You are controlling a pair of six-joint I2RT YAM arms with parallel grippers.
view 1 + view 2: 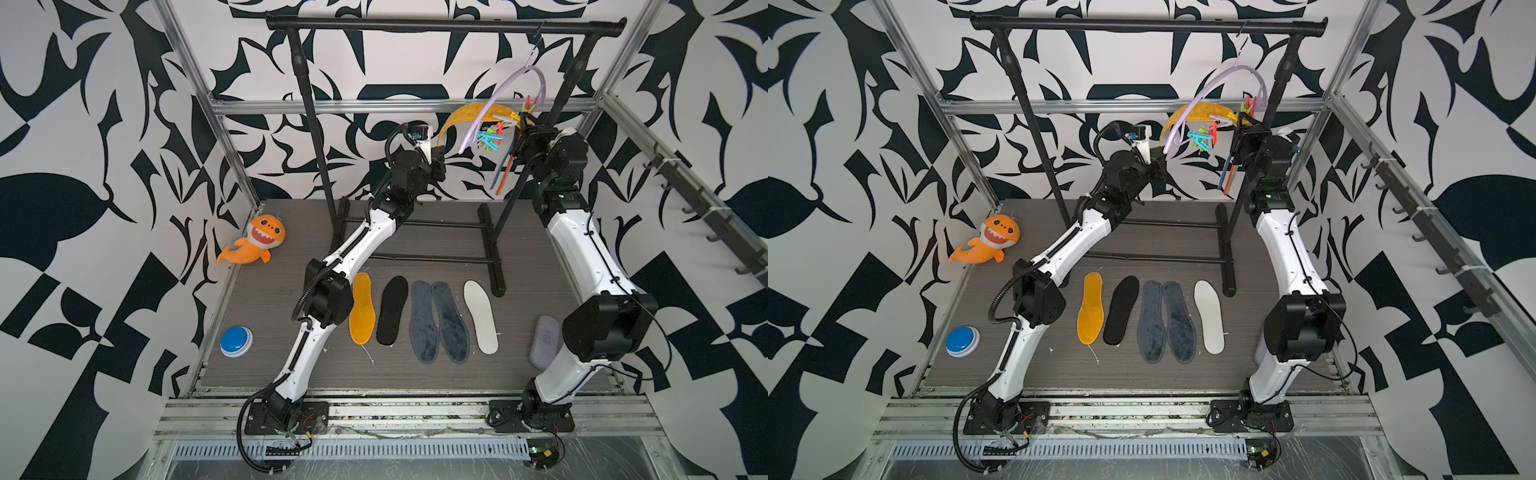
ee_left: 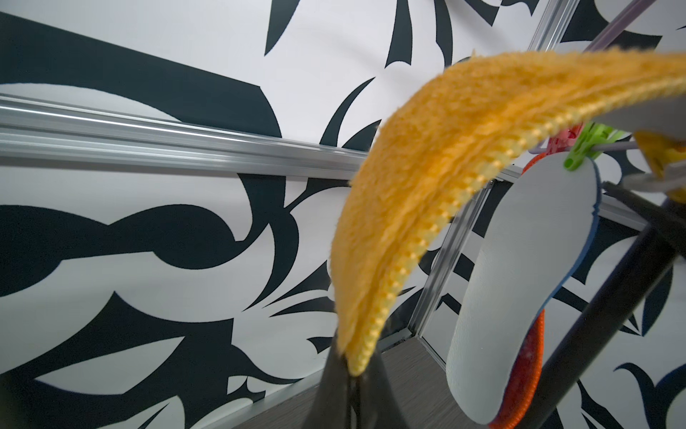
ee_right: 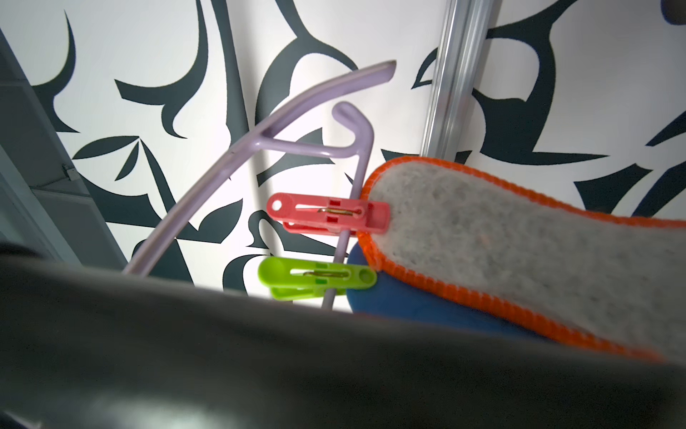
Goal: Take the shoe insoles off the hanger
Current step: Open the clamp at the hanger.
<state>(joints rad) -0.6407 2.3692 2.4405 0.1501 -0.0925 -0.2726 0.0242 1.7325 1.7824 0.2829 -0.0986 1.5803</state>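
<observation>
The lilac hanger [image 1: 494,99] hangs tilted from the black rail [image 1: 444,25]. A fuzzy orange insole [image 1: 465,114] arcs from a yellow peg on it down to my left gripper [image 1: 438,145], which is shut on its free end [image 2: 356,356]. My right gripper [image 1: 523,122] is at that yellow peg; a dark blur hides its jaws in the right wrist view. A white insole [image 2: 519,278] hangs from a green peg [image 3: 315,278], and a grey orange-rimmed insole [image 3: 501,241] from a red peg [image 3: 326,213]. Several insoles lie on the table: orange [image 1: 362,309], black [image 1: 392,309], two grey-blue [image 1: 424,320], white [image 1: 480,316].
The rail's posts and floor bars [image 1: 415,226] stand behind the row of insoles. An orange plush shark [image 1: 257,241] and a blue button [image 1: 236,340] sit at the table's left side. A lilac-grey pad [image 1: 544,340] lies beside the right arm.
</observation>
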